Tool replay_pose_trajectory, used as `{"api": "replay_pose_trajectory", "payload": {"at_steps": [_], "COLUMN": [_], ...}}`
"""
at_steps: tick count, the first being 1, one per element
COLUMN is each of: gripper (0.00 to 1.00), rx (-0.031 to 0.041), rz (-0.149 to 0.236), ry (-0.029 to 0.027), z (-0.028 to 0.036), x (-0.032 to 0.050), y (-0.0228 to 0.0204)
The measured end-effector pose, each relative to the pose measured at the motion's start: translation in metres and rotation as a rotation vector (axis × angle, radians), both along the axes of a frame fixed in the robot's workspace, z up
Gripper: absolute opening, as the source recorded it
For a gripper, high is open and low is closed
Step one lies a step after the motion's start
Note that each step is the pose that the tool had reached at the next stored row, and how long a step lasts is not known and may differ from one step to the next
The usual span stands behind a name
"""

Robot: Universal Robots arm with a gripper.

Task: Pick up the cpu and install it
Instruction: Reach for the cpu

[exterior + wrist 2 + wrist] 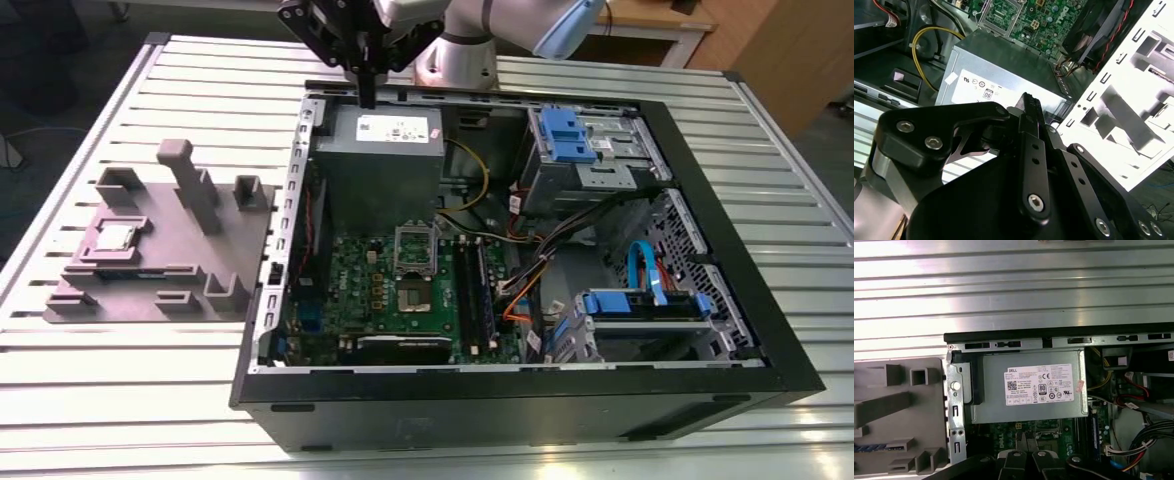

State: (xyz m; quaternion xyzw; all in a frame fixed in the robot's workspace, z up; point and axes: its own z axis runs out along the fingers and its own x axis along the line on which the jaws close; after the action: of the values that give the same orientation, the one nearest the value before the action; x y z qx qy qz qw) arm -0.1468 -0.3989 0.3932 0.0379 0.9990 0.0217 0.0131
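Tool hanging closed over the power supply, cpu lying out on the tray.

In the exterior view the open computer case (pixel 534 405) is sitting mid-frame on the slatted worktop (pixel 134 400), with a grey moulded tray (pixel 174 285) lying just beside it toward the exterior view's left. The cpu (pixel 118 237) is resting in a recess of that tray, at the middle left of the frame, well apart from the tool (pixel 363 100). The case's side wall and the tray's upright posts are standing between the cpu and the motherboard socket (pixel 415 262). The tool is hanging at the upper middle of the frame, its fingers (pixel 363 85) pressed together and gripping nothing, tips pointing down over the power supply (pixel 380 155).
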Motion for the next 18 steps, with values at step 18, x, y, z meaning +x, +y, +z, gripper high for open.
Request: {"api": "replay_pose_trajectory", "payload": {"at_steps": [18], "gripper": [0.11], "rx": [0.0], "rz": [0.0], "ry": [0.0], "z": [-0.0002], "x": [-0.0045], "y": [0.0]}}
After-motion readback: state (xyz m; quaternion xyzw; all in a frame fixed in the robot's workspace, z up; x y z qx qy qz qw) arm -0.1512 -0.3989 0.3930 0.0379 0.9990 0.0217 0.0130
